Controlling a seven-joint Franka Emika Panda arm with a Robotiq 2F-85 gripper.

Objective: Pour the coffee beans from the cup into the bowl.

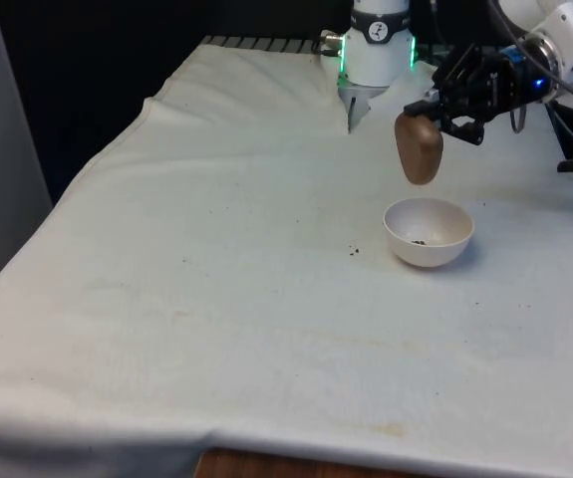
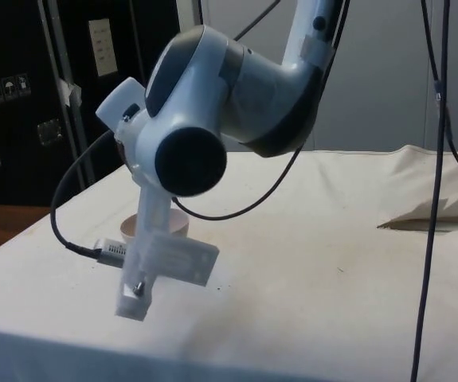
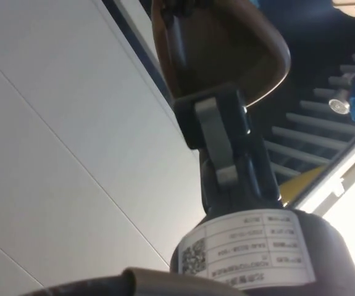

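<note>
Looking from the near edge of the table toward the far end, the white cloth comes first, a little wrinkled and with faint stains, and a strip of wood shows under its front hem. Further in, on the front view's right, stands the white bowl. A few beans lie at its bottom, and at least one bean lies on the cloth just beside it, toward the front view's left.

Directly above the bowl hangs the brown cup, turned over so its mouth looks downward. The gripper holds it from the side, and in the wrist view one finger presses on the cup wall, so the fingers are clamped on the cup. I judge the pouring is still under way.

What could go wrong from here: the cup hangs rather high over the bowl, so any further beans may bounce on the rim and jump onto the cloth, as the stray bean suggests. Also, if the wrist turns back too fast, a bean stuck inside may fly away from the bowl. The smooth cup may slip between the fingers when it tilts.

Behind the arm, the cloth is folded up at the far end. In the side view, dark cabinets stand behind the table.
</note>
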